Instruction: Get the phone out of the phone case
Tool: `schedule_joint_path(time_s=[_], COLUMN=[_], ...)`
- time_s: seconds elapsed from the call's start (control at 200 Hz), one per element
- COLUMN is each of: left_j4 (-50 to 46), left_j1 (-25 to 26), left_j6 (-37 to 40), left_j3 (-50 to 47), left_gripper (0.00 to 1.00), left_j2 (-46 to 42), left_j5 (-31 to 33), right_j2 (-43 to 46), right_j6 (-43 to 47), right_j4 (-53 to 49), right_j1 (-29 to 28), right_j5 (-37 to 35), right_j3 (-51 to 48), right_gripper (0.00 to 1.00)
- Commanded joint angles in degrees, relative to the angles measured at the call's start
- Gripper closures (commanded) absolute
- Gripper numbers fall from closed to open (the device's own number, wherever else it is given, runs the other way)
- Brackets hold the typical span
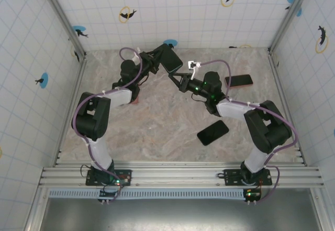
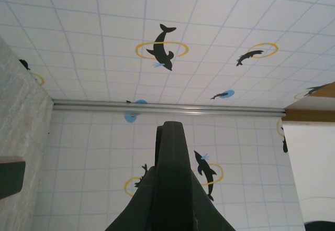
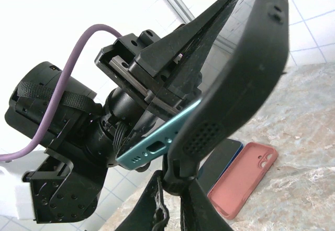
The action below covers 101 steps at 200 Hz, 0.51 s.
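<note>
While both arms are raised over the far half of the table, I note the phone held in the air between them, well clear of the surface.

Left gripper: jaws pressed together on the phone. From the left wrist camera I see the device edge-on, rising between the two fingers.

Right gripper: jaws pinched on the lower end of the black phone case. In the overhead view this gripper sits just below and right of the phone.

Condition of the task item: from the right wrist camera, the phone's teal bottom edge, with its port and speaker holes, is exposed, and the case curves away from it at that end. Whether the upper part of the case is seated on the phone I cannot tell.

Other items on the table: a black phone lying flat near the right arm, and a pink case with a dark phone just beside it, touching or nearly so.
</note>
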<state>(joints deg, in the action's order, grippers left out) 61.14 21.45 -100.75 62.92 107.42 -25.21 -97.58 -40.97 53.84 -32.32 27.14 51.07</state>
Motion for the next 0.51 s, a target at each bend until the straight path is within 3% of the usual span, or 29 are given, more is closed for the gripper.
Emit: schedule_joint_path(time_s=[0.0, 0.15, 0.3, 0.5], left_j4=[5.91, -0.85, -2.74, -7.54], left_j1=[0.19, -0.94, -2.75, -4.44], left_j6=[-0.67, 9.52, 16.07, 30.67], left_j3=[3.66, 4.27, 5.12, 7.08], left_gripper=[1.00, 0.99, 0.98, 0.96], left_j2=[-4.94, -6.14, -5.99, -8.05], left_j5=[-6.93, -10.04, -14.55, -19.00], right_j2=[-1.42, -0.96, 0.62, 3.48], right_j6=[-0.75, -1.30, 1.15, 15.75], right_j4=[-4.24, -1.03, 1.62, -12.73], right_j1=[3.71, 5.17, 6.60, 8.02], right_j5=[-3.12, 2.38, 8.35, 16.62], right_j3=[0.44, 0.53, -0.63, 2.33], right_gripper=[0.86, 0.68, 0.56, 0.51])
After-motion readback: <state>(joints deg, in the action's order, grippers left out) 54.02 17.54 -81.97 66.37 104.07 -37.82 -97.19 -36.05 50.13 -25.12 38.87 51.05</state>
